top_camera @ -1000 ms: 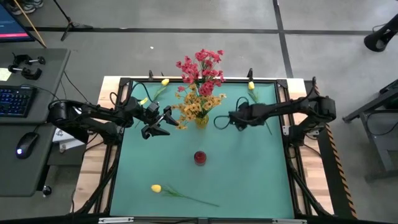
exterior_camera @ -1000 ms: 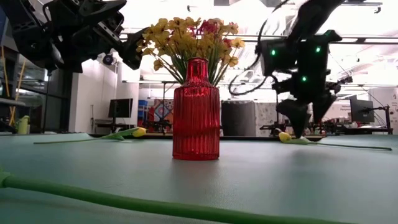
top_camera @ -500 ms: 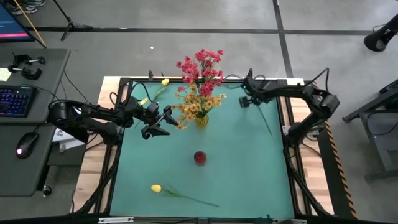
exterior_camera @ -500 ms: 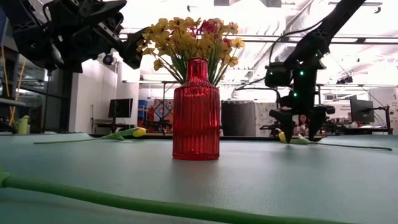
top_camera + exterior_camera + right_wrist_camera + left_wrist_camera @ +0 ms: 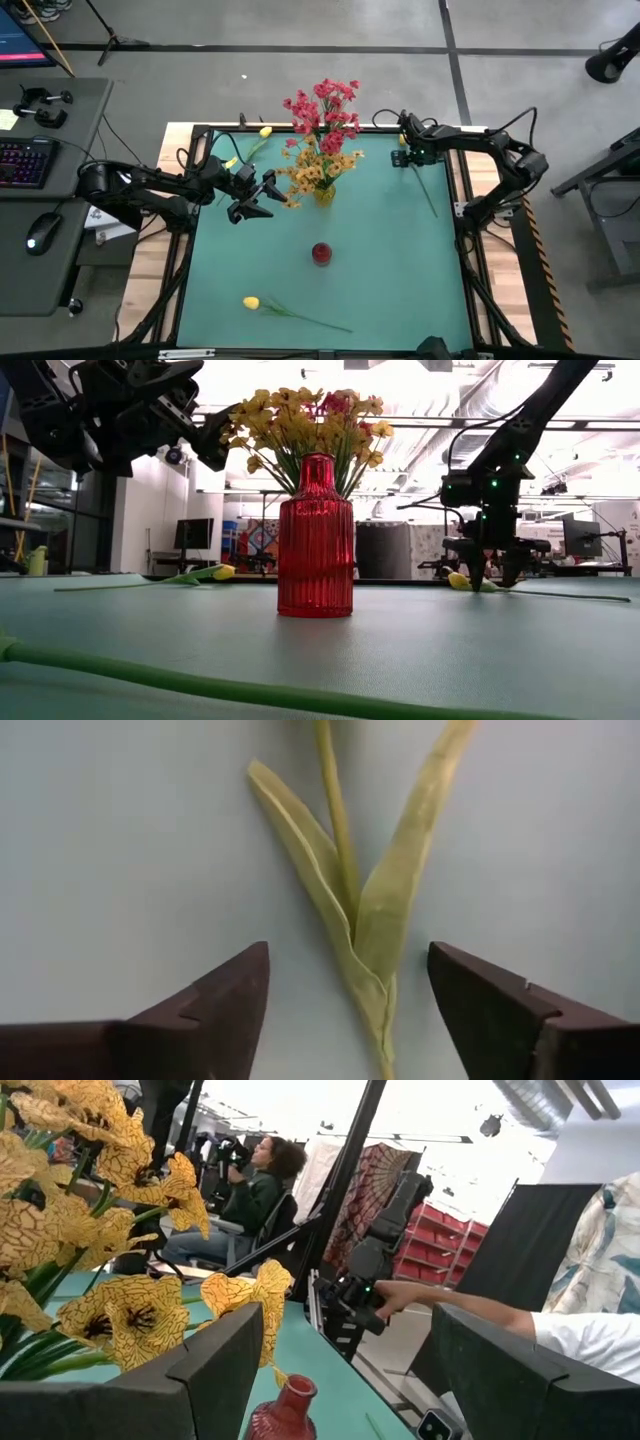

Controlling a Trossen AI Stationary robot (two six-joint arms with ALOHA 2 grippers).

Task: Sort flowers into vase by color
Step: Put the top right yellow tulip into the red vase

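Right gripper [image 5: 409, 152] is down at the far right of the teal table [image 5: 400, 260], over a yellow tulip [image 5: 404, 139] that lies there with its stem running toward the near side. Right wrist view: fingers [image 5: 210, 1010] apart, one on each side of the tulip's stem and leaves [image 5: 370, 920], not touching them. Low view has the same gripper [image 5: 490, 572] standing just above the tulip head [image 5: 458, 580].

Left gripper [image 5: 262, 195] hangs left of the far-centre vase, fingers spread wide, holding nothing. Left wrist view looks between its fingers [image 5: 215, 1370] at orange-yellow blossoms [image 5: 130, 1315] close in front and the red vase [image 5: 283, 1410] farther off; a person's arm in a white sleeve [image 5: 590, 1342] shows in the room behind.

Flowers:
- orange-yellow bunch [image 5: 315, 170] and pink-red bunch [image 5: 325, 108] stand together in one vase at far centre
- small red vase [image 5: 321, 253] stands alone mid-table; in the low view [image 5: 315, 545] the bunches show behind it, so cannot tell from there what it holds
- second tulip [image 5: 264, 132] lies at the far left edge
- third tulip [image 5: 252, 302] lies near left, stem pointing right

A desk with keyboard [image 5: 22, 162] and mouse [image 5: 37, 233] sits left of the table
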